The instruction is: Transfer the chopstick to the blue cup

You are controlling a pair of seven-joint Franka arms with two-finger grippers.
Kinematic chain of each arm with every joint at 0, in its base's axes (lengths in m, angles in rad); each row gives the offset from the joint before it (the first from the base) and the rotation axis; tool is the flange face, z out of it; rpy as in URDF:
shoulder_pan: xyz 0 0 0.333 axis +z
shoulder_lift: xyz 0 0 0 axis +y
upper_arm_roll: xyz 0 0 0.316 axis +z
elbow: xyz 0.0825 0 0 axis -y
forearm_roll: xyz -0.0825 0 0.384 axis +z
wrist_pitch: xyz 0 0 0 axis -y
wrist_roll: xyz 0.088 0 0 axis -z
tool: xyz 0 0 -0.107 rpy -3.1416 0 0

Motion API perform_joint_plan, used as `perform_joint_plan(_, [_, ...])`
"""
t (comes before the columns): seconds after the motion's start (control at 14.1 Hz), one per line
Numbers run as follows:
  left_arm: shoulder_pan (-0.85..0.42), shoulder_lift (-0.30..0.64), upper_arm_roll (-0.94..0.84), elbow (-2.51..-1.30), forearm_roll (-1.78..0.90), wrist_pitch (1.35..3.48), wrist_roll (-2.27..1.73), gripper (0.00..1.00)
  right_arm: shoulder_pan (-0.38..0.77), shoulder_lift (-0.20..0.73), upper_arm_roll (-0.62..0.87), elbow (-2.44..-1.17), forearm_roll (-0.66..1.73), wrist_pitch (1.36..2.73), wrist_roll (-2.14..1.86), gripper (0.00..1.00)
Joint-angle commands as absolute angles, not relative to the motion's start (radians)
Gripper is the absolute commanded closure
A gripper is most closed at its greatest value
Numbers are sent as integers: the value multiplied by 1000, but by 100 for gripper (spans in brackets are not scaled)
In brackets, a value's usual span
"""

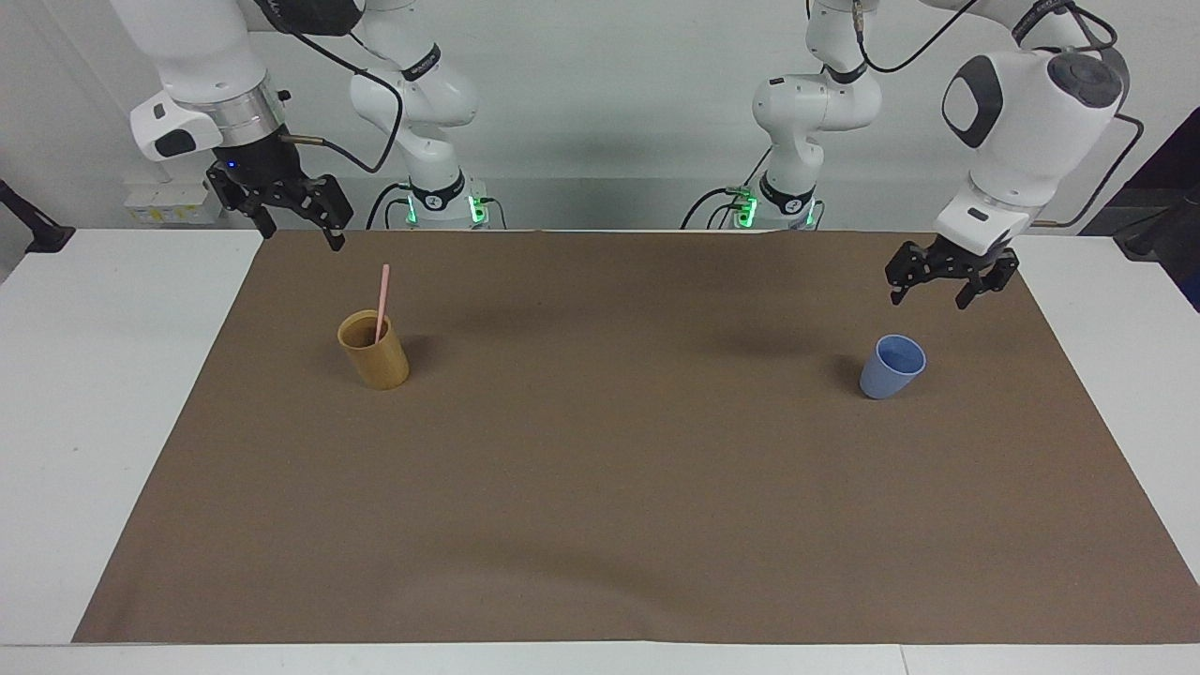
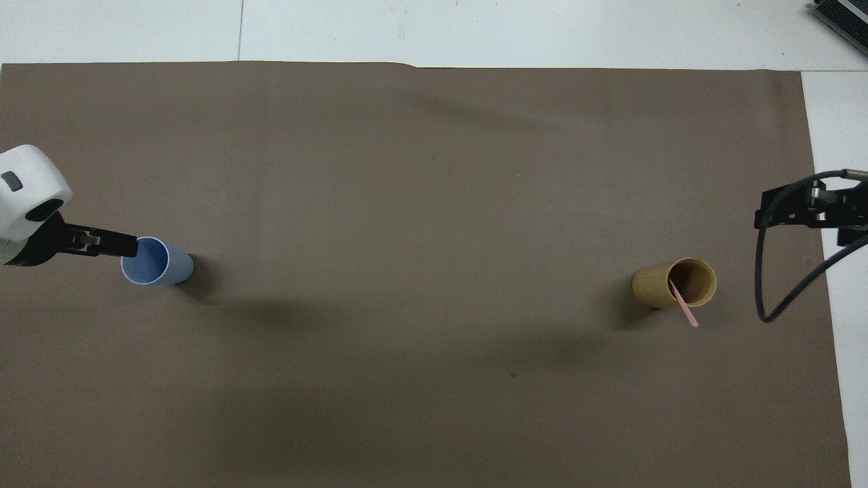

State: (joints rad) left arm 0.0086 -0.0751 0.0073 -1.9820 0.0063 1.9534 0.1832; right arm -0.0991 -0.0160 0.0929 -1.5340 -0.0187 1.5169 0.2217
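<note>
The blue cup (image 1: 891, 370) (image 2: 159, 263) stands upright with nothing in it on the brown mat, toward the left arm's end of the table. A pale-pink chopstick (image 1: 382, 300) (image 2: 685, 308) leans inside a tan cup (image 1: 375, 356) (image 2: 668, 285) toward the right arm's end. My left gripper (image 1: 928, 298) (image 2: 119, 245) hangs open over the mat just beside the blue cup, above its rim height and apart from it. My right gripper (image 1: 300, 236) is open, raised over the mat's edge by the robots, beside the tan cup and holding nothing.
The brown mat (image 1: 609, 450) covers most of the white table (image 1: 94, 375). A black cable loop (image 2: 766, 285) hangs from the right arm beside the tan cup. A dark object (image 2: 844, 17) sits at the table's corner farthest from the robots.
</note>
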Motion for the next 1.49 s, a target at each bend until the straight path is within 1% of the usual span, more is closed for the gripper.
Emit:
perform_joint_plan(0.0, [61, -31, 3, -2039, 14, 2072, 276, 0, -118, -25, 97, -1536, 2, 1511, 183, 0])
perform_joint_plan(0.14, [74, 15, 3, -2095, 14, 2170, 276, 0, -112, -21, 97, -1534, -8, 1532, 166, 0])
perform_joint_plan(0.28, [77, 28, 3, -2163, 14, 2273, 276, 0, -103, -20, 103, -1536, -21, 1551, 123, 0])
perform_joint_plan(0.5, [75, 21, 3, -2174, 14, 2267, 285, 0, -100, -20, 107, -1536, -23, 1551, 124, 0])
perform_joint_plan(0.57, [75, 21, 3, -2174, 14, 2267, 287, 2, -92, -20, 107, -1534, -21, 1551, 127, 0])
perform_joint_plan(0.78, [74, 26, 3, -2168, 14, 2267, 287, 46, -72, -23, 107, -1535, -20, 1540, 135, 0])
perform_joint_plan(0.85, [75, 28, 3, -2166, 14, 2267, 287, 59, -69, -26, 107, -1539, -18, 1537, 135, 0])
perform_joint_plan(0.92, [75, 28, 3, -2164, 14, 2267, 287, 65, -68, -28, 107, -1542, -20, 1536, 135, 0])
perform_joint_plan(1.07, [77, 28, 3, -2164, 14, 2264, 287, 74, -67, -29, 107, -1546, -20, 1536, 135, 0])
perform_joint_plan(1.35, [78, 29, 3, -2155, 14, 2252, 284, 97, -67, -29, 107, -1546, -20, 1532, 135, 0])
perform_joint_plan(1.42, [78, 34, 3, -2139, 14, 2238, 282, 98, -67, -29, 107, -1546, -21, 1528, 137, 0])
